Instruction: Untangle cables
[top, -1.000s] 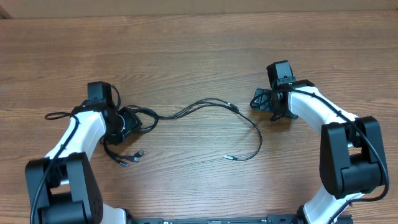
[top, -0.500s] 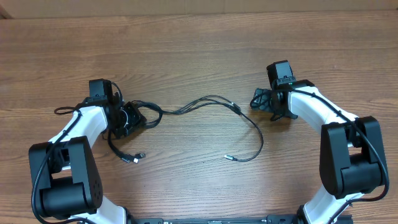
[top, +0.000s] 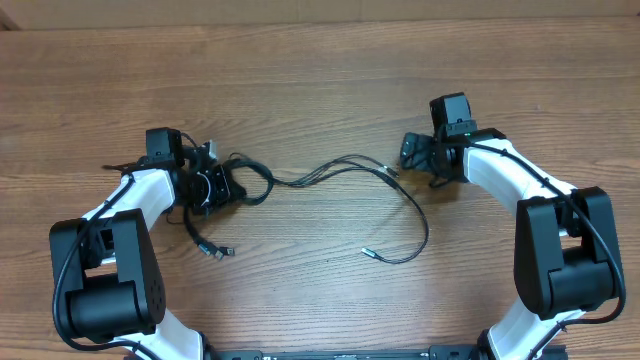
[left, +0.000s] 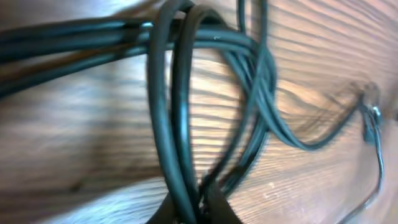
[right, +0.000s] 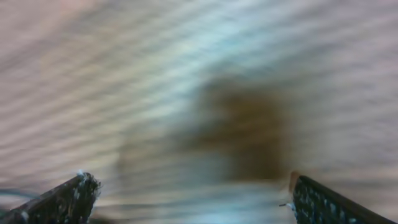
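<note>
A wood-grain table (top: 320, 80), evenly lit, is spread beneath the left gripper (top: 222, 186) and right gripper (top: 412, 160); a paler strip (top: 320, 10) is seen beyond.

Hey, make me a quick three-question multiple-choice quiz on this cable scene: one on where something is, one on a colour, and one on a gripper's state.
1. Where do the cables bunch into loops?
A at the left gripper
B at the far edge
C at the near edge

2. What colour are the cables?
A white
B black
C red

3. How does the right gripper stand?
A shut on a cable
B open, holding nothing
C shut and empty

Answers:
1 A: the loops gather at the left gripper, whose fingers are closed on them.
2 B: every strand is black.
3 B: in the right wrist view its fingers stand wide apart with nothing between them.
</note>
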